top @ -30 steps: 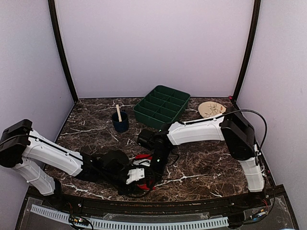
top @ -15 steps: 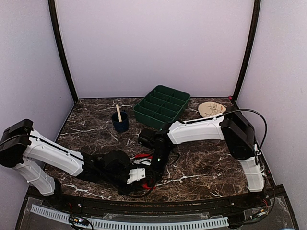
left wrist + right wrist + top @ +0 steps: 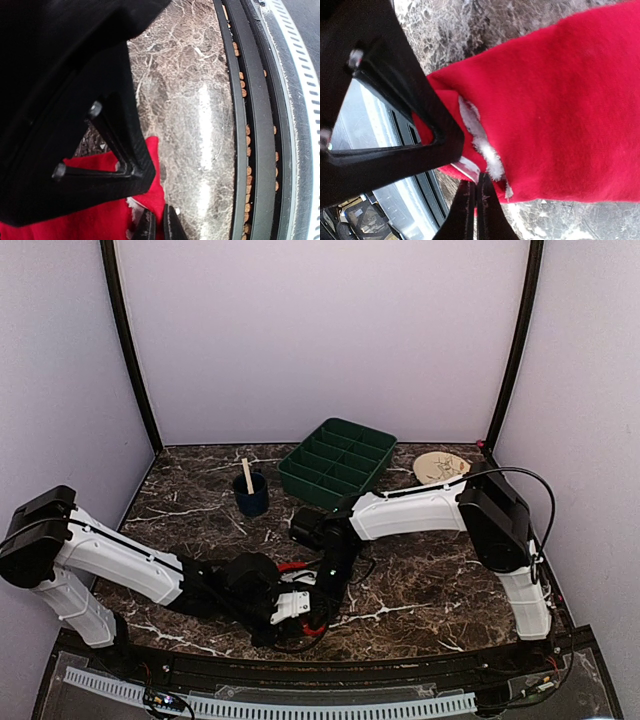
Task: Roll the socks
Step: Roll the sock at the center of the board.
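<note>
The red sock [image 3: 560, 95] lies on the marble table near the front edge, with white fuzzy patches [image 3: 487, 150] at its end. In the top view only bits of it [image 3: 293, 566] show between the two arms. My left gripper [image 3: 159, 226] is shut on the sock's edge [image 3: 150, 197] next to the front rail. My right gripper [image 3: 476, 202] is shut on the sock's end by the white patches. Both grippers meet low over the table in the top view, left [image 3: 303, 616] and right [image 3: 324, 608]. The dark teal-green sock is hidden or out of view.
A green compartment tray [image 3: 338, 462] stands at the back centre. A dark blue cup [image 3: 251, 494] with a wooden stick stands at the back left. A round wooden disc [image 3: 440, 467] lies at the back right. The black front rail [image 3: 250, 125] runs close beside the left gripper.
The left arm's wrist has shifted slightly right and toward the right gripper. The right arm has barely moved. Both grippers stay on the red sock.
</note>
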You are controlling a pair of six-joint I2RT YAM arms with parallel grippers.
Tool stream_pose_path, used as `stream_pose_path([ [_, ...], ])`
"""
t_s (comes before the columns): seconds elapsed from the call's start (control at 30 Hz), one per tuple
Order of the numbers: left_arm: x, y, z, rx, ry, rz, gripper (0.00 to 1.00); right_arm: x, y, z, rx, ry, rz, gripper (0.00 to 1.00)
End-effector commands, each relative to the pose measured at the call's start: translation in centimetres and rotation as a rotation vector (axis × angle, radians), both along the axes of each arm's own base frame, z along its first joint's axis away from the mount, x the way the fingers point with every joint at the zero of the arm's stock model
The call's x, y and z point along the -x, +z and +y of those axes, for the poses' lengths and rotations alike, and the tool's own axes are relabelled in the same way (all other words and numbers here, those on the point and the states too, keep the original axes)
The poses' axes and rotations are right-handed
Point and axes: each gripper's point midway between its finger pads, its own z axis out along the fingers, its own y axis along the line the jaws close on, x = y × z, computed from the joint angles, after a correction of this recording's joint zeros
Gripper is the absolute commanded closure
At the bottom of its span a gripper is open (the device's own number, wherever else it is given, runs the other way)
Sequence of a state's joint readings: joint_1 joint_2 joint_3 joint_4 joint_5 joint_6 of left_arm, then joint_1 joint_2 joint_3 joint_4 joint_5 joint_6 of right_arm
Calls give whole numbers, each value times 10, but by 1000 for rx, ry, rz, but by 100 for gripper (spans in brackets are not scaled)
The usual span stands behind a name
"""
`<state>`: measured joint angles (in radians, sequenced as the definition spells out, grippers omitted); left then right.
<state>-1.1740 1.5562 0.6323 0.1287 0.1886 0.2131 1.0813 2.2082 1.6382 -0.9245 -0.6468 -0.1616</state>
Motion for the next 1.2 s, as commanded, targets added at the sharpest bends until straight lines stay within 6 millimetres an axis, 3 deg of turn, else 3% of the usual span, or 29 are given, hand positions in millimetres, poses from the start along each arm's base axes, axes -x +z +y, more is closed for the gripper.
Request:
stream_pose_path([
  [0.0, 5, -21, 19, -118, 68, 97, 96, 9, 15, 12, -57, 18, 20, 100],
  [0.2, 5, -20, 19, -126, 89, 116, 100, 7, 12, 10, -52, 6, 16, 83],
  [0.4, 1, -18, 20, -128, 140, 118, 100, 3, 13, 8, -65, -20, 13, 74],
  [0.63, -7, -14, 20, -102, 232, 127, 100, -6, 20, 7, -111, -68, 12, 50],
  [1.17, -9, -18, 20, -63, 335, 183, 100, -29, 29, 3, -185, -175, -2, 50],
])
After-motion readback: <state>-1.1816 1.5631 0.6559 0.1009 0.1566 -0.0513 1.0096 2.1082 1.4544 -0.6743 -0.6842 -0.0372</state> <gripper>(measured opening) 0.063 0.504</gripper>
